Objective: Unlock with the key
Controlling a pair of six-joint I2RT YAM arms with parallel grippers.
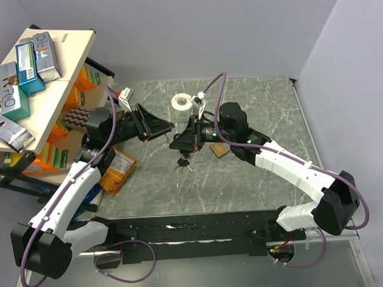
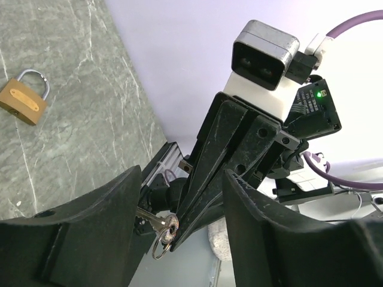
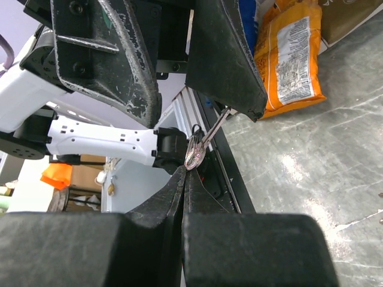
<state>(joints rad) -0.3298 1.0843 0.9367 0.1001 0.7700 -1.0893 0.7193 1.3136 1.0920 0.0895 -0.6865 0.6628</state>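
Observation:
My right gripper is shut on the head of a single silver key with a ring, held in the air; the key also shows in the left wrist view. My left gripper is open with its jaws wide, and the right gripper's fingers and the key sit between them. The key's blade tip reaches the edge of one left finger. A bunch of black-headed keys lies on the table below the grippers. A brass padlock lies on the table beside the right arm.
A white tape roll lies behind the grippers. An orange packet lies at the table's left edge, next to a shelf of boxes. The table is grey marble-patterned.

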